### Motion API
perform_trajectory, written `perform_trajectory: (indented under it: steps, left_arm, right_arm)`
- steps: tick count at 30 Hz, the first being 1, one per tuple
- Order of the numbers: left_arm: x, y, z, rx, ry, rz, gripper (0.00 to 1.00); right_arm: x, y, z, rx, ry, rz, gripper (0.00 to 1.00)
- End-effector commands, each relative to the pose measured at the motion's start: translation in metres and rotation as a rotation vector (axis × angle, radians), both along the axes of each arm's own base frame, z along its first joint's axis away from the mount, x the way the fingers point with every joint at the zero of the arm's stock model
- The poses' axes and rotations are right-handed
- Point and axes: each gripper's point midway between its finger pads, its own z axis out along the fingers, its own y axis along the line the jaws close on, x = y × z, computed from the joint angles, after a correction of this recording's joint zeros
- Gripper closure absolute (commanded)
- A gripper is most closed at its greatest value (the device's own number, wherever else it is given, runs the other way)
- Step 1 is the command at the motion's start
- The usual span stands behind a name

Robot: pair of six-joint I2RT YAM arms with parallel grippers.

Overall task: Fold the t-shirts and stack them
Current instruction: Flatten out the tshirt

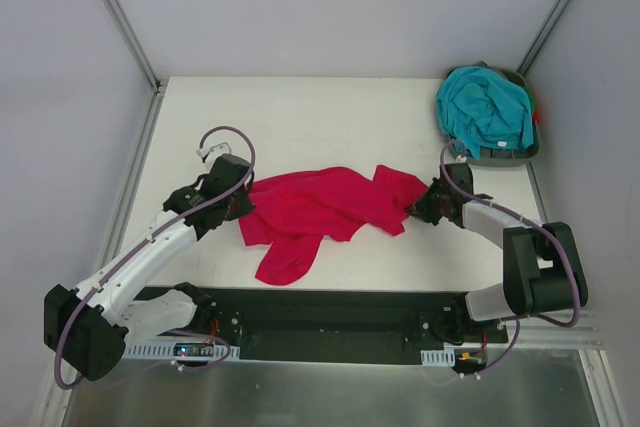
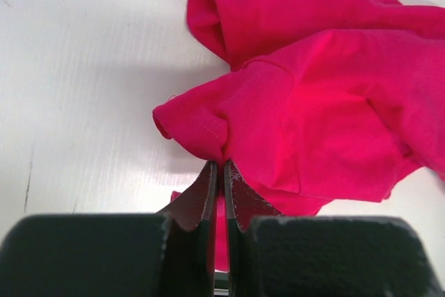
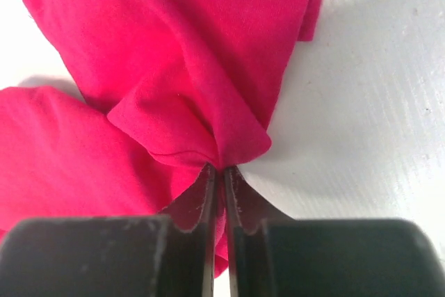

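Observation:
The crimson-red t-shirt (image 1: 315, 205) lies crumpled in the middle of the white table, stretched between both grippers. My left gripper (image 1: 242, 203) is shut on its left edge; the left wrist view shows a fold of red cloth (image 2: 208, 133) pinched between the fingertips. My right gripper (image 1: 415, 205) is shut on its right edge; the right wrist view shows bunched red cloth (image 3: 208, 123) pinched there. The teal-turquoise t-shirt (image 1: 486, 107) lies bunched in the dark grey-green tray (image 1: 500, 155) at the back right. A small white tag shows on it.
The white table (image 1: 300, 117) is walled by pale panels on the left, back and right. A black rail (image 1: 330, 307) with the arm bases runs along the near edge.

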Motion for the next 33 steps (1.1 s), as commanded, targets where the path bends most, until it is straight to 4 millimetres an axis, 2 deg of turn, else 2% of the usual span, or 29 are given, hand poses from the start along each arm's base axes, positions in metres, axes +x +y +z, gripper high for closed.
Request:
perform_trajectory:
  steps: [1, 3, 4, 6, 11, 14, 15, 19, 22, 24, 26, 29, 33]
  left_arm:
    - [0.009, -0.01, 0.037, -0.059, -0.075, -0.034, 1.0]
    - [0.009, -0.021, 0.064, -0.124, -0.133, -0.084, 1.0]
    - [0.009, -0.028, 0.086, -0.167, -0.19, -0.125, 1.0]
    - [0.007, -0.036, 0.128, -0.234, -0.321, -0.205, 1.0]
    - [-0.017, -0.024, 0.238, -0.383, -0.653, -0.216, 1.0]
    - [-0.037, -0.014, 0.301, -0.447, -0.814, -0.236, 1.0]
    - [-0.043, -0.01, 0.322, -0.454, -0.863, -0.244, 1.0]
    - [-0.068, 0.002, 0.39, -0.484, -1.014, -0.28, 1.0]
    - [-0.084, 0.005, 0.428, -0.508, -1.092, -0.315, 1.0]
    - [-0.091, 0.006, 0.445, -0.51, -1.132, -0.333, 1.0]
    - [-0.093, 0.011, 0.459, -0.493, -1.167, -0.324, 1.0]
    - [-0.092, 0.017, 0.477, -0.469, -1.211, -0.306, 1.0]
    - [-0.07, 0.007, 0.489, -0.413, -1.214, -0.316, 0.99]
  right_arm:
    - [0.026, 0.01, 0.045, 0.036, -0.16, 0.032, 0.98]
    - [0.026, 0.012, 0.073, 0.033, -0.235, 0.084, 0.99]
    - [0.027, 0.014, 0.091, 0.029, -0.286, 0.126, 0.99]
    - [0.025, 0.021, 0.139, 0.032, -0.387, 0.213, 0.99]
    - [0.001, 0.029, 0.25, 0.058, -0.597, 0.31, 0.99]
    - [-0.022, 0.02, 0.312, 0.017, -0.723, 0.316, 0.99]
    - [-0.03, 0.016, 0.34, 0.001, -0.788, 0.306, 0.99]
    - [-0.069, 0.001, 0.41, -0.034, -0.961, 0.26, 0.99]
    - [-0.096, -0.01, 0.456, -0.059, -1.076, 0.221, 0.99]
    - [-0.113, -0.016, 0.486, -0.073, -1.148, 0.206, 0.99]
    - [-0.124, -0.02, 0.507, -0.086, -1.195, 0.194, 0.99]
    - [-0.132, -0.025, 0.53, -0.114, -1.245, 0.177, 0.99]
    - [-0.12, -0.032, 0.537, -0.151, -1.227, 0.143, 0.99]
